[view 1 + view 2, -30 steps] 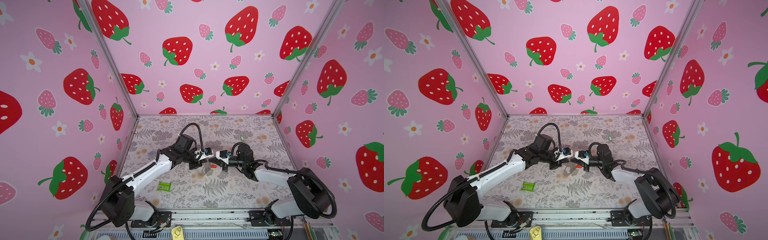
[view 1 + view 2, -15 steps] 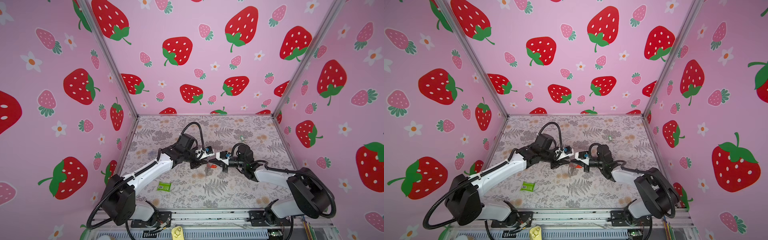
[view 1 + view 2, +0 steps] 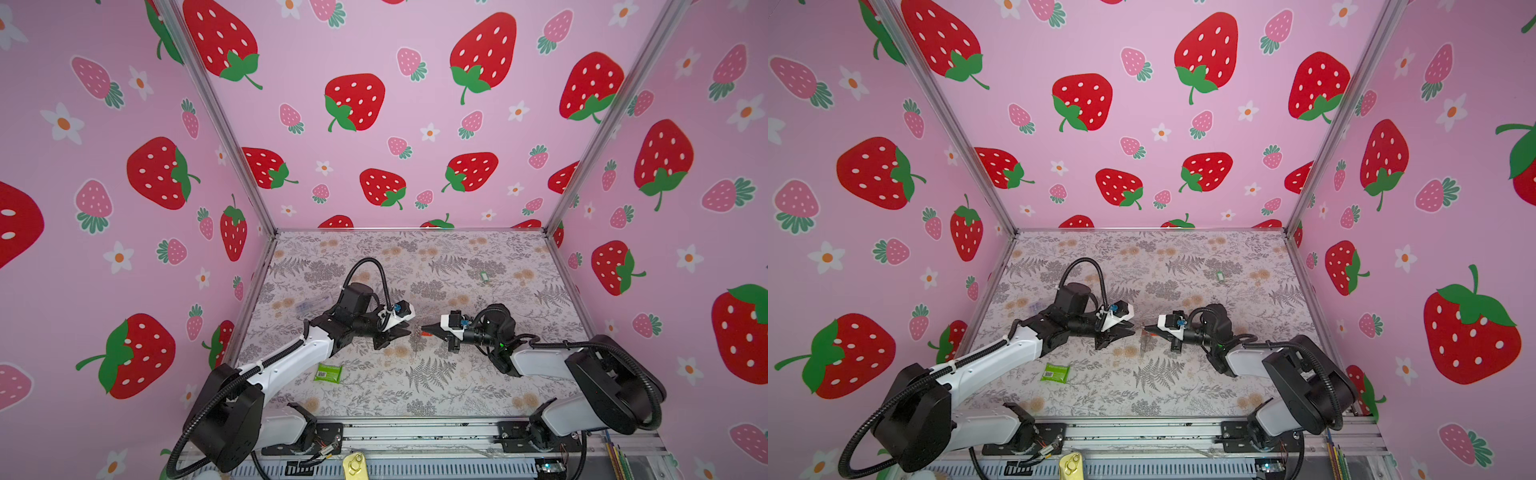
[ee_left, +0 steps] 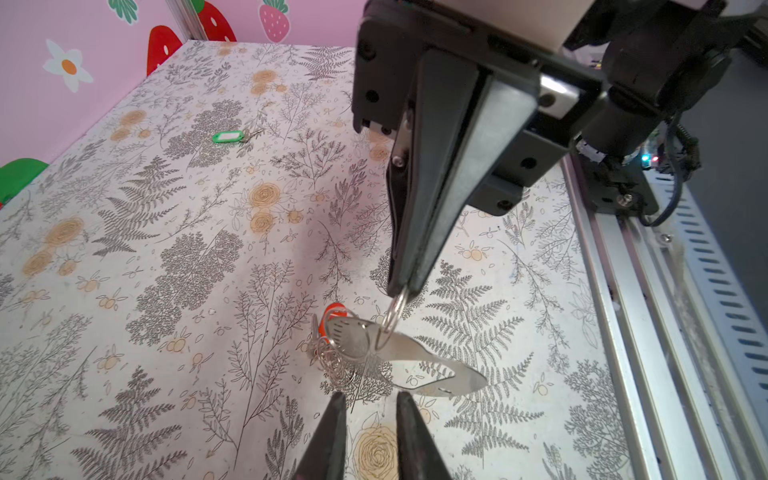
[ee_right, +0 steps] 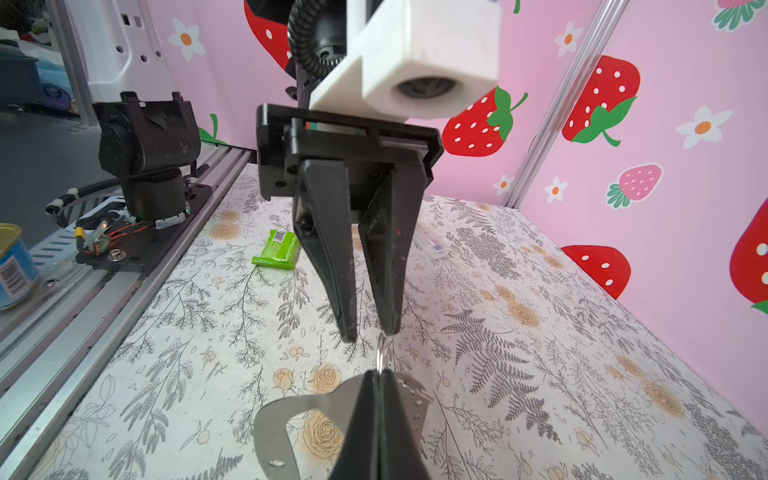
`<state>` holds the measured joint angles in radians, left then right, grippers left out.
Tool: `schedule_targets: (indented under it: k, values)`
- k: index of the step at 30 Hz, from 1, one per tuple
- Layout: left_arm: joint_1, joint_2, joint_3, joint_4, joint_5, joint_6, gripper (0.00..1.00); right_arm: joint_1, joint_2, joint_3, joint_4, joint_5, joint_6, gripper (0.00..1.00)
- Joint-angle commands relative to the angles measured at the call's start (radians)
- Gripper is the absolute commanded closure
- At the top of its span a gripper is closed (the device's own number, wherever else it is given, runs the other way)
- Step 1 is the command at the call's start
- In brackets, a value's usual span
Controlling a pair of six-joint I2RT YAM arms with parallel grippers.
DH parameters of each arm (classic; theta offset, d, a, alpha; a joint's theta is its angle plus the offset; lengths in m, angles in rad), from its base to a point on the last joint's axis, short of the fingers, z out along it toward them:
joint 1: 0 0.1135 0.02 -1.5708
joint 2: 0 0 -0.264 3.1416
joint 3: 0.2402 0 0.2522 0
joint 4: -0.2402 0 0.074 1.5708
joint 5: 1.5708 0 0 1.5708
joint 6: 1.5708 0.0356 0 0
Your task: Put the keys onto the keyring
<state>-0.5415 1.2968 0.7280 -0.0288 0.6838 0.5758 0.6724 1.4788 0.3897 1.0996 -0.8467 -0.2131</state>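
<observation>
The keyring (image 4: 432, 370) was hung above the desk (image 4: 166, 249) by its top ring, pinched in the closed right claw (image 4: 401, 291), probably so that ring was offered to the narrowly parted left claw (image 5: 370, 332); the green key (image 4: 227, 136) was seen well apart.

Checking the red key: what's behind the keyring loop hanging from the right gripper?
Behind the keyring loop, the left wrist view shows a red-orange key tag and small rings. The loop covers much of the tag; its attachment is hidden.
</observation>
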Motion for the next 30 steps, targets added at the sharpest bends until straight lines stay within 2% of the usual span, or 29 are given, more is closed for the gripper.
schedule_targets:
  k: [1, 14, 20, 25, 26, 28, 30]
  values:
    - [0.0, 0.016, -0.011, 0.12, 0.071, -0.027, 0.75, 0.003, 0.021, -0.014, 0.101, -0.021, 0.041, 1.0]
    - [0.0, 0.067, -0.028, 0.219, 0.113, -0.069, 0.75, 0.007, 0.082, 0.001, 0.182, -0.051, 0.103, 1.0]
    - [0.0, 0.071, -0.025, 0.224, 0.133, -0.06, 0.8, 0.012, 0.103, 0.013, 0.197, -0.046, 0.11, 1.0]
    - [0.0, 0.063, -0.017, 0.186, 0.137, -0.031, 0.93, 0.015, 0.112, 0.021, 0.196, -0.033, 0.113, 1.0]
    - [0.0, 0.06, -0.013, 0.173, 0.134, -0.02, 1.0, 0.015, 0.114, 0.027, 0.186, -0.031, 0.11, 1.0]
    - [0.001, 0.054, 0.005, 0.121, 0.129, 0.008, 1.0, 0.014, 0.109, 0.036, 0.156, -0.02, 0.106, 0.88]
    - [0.0, 0.053, 0.039, 0.043, 0.102, 0.037, 1.0, 0.013, 0.092, 0.042, 0.117, 0.01, 0.091, 0.81]
